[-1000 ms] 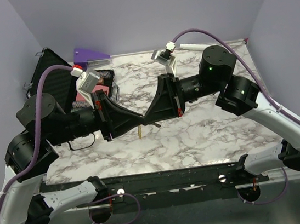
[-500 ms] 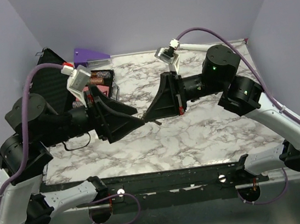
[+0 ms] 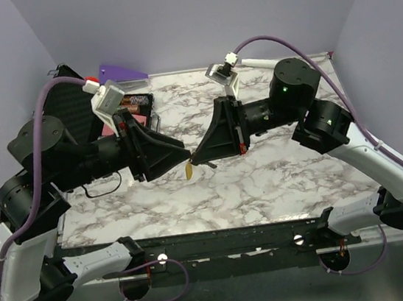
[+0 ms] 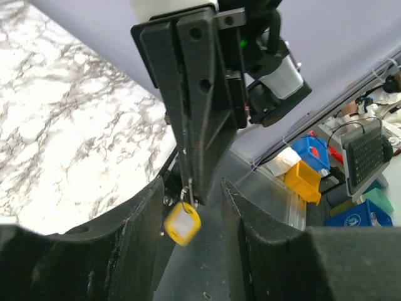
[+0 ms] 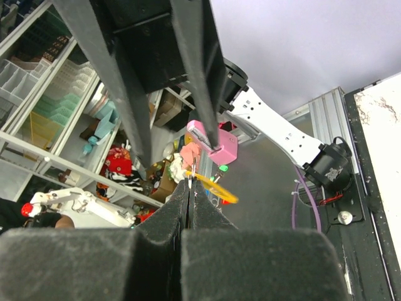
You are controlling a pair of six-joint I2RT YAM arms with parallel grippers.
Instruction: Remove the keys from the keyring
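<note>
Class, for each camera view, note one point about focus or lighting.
Top external: even light, the keys small but distinct above the table. Left wrist: the left fingers dark and soft at the bottom edge. Right wrist: the right fingers blurred and grainy.

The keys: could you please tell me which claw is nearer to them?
Right. The right claw is shut on the keyring that the keys hang from; the left claw is open, its fingers either side, not touching.
</note>
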